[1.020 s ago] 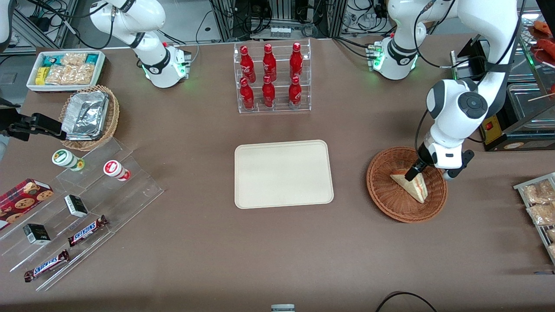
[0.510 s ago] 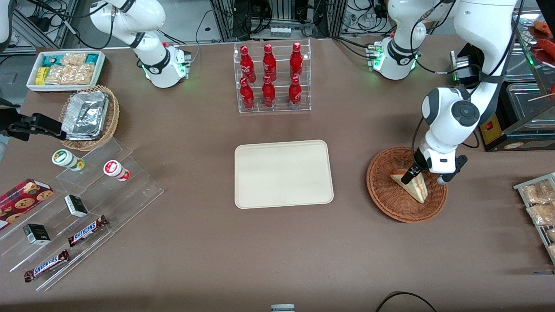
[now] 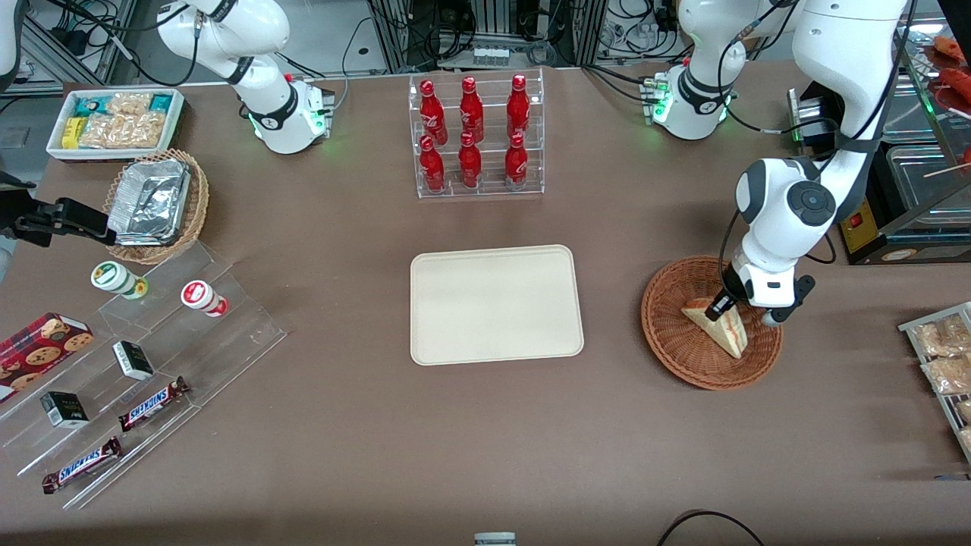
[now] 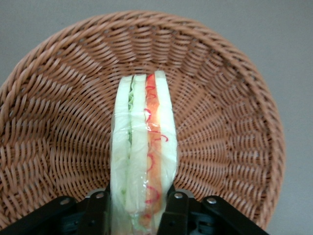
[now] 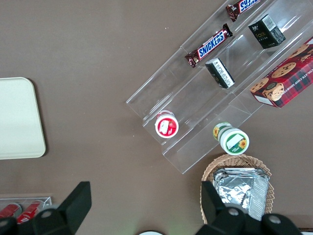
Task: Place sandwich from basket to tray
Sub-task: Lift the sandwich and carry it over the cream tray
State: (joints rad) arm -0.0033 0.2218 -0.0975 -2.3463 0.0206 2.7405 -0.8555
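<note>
- Sandwich point(image 4: 143, 147) standing on edge inside the basket point(image 3: 675, 334), wrapped in clear film.
- Pincer point(image 4: 138, 203) clamped on the sandwich's end, fingers point(image 4: 99, 208) pressing both bread faces.
- Tray point(image 3: 497, 303) well apart on the worktop point(image 3: 485, 440), toward the parked arm.
</note>
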